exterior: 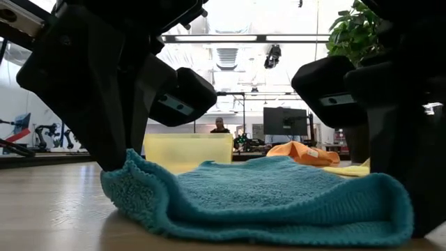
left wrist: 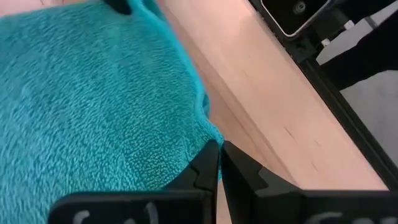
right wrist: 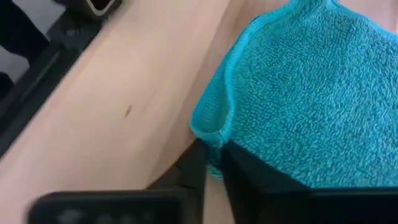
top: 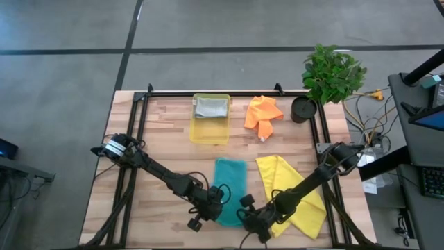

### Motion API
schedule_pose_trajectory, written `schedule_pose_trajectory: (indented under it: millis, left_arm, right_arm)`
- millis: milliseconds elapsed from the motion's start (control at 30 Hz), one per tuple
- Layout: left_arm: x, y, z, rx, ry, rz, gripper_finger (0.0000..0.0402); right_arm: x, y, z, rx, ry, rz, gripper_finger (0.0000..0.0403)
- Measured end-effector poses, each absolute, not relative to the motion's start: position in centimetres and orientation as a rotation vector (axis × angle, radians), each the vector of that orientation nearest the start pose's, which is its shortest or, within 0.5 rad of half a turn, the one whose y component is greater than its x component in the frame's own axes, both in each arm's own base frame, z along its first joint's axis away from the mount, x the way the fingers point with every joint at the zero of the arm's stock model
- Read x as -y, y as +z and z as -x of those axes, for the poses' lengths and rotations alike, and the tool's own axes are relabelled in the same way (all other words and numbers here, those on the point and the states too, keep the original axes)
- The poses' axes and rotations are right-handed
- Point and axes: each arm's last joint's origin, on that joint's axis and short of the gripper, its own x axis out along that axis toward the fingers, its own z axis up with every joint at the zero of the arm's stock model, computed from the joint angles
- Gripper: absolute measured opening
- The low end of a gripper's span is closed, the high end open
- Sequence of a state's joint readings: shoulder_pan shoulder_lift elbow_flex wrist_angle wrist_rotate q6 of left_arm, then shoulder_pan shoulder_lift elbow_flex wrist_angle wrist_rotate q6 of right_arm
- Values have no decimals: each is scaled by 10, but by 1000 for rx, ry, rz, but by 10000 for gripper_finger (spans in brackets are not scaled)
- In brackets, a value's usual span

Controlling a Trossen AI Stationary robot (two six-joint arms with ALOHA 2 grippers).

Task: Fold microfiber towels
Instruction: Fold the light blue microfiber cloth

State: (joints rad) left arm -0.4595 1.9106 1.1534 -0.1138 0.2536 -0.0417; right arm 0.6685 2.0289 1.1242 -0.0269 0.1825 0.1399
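A teal towel (top: pixel 231 186) lies lengthwise on the wooden table, between my two grippers at its near end. My left gripper (top: pixel 216 201) is shut on its near left corner, and my right gripper (top: pixel 248 212) is shut on its near right corner. In the low view the towel (exterior: pixel 272 188) sags between the two holds, with its middle on the table. A yellow towel (top: pixel 295 194) lies flat to the right, under my right arm. An orange towel (top: pixel 263 113) lies crumpled at the far side. A grey towel (top: pixel 211 106) rests in the tray. My left gripper pinches the teal towel's near left corner (left wrist: pixel 200 148) between its two fingers, slanting down from the near left. That corner (exterior: pixel 127 171) stands slightly raised. My right gripper pinches the towel's near right corner (right wrist: pixel 210 132) between its two fingers, slanting down from the near right. The hem bunches in front of the fingertips.
A translucent yellow tray (top: pixel 209 132) stands at the far middle. A potted plant (top: pixel 331 73) and its black pot (top: pixel 303 110) stand at the far right corner. Black rails (top: pixel 222 92) frame the tabletop. Bare wood shows on the left half.
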Motion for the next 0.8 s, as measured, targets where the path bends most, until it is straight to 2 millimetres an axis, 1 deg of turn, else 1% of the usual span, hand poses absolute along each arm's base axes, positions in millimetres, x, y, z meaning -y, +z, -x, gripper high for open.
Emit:
schedule_pose_trajectory:
  millis: [33, 100, 300, 467, 567, 633, 800]
  left_arm:
    - [179, 154, -345, -899, -646, -49, 0]
    - [179, 154, -345, -902, -642, -42, 0]
    - [181, 155, -344, -913, -659, -19, 0]
    - [186, 159, -338, -927, -696, -14, 0]
    - [188, 166, -335, -916, -728, -5, 0]
    - [188, 172, -334, -900, -747, 3, 0]
    - [187, 183, -332, -869, -755, 8, 0]
  right_arm:
    - [-240, 109, -313, -879, 382, 246, 27]
    - [-241, 111, -314, -880, 374, 221, 15]
    - [-241, 121, -313, -888, 353, 165, 9]
    - [-247, 133, -308, -867, 346, 87, 9]
    - [-249, 142, -306, -852, 347, 32, 9]
    - [-250, 149, -305, -850, 384, -6, 9]
    - [-251, 157, -303, -861, 421, -73, 9]
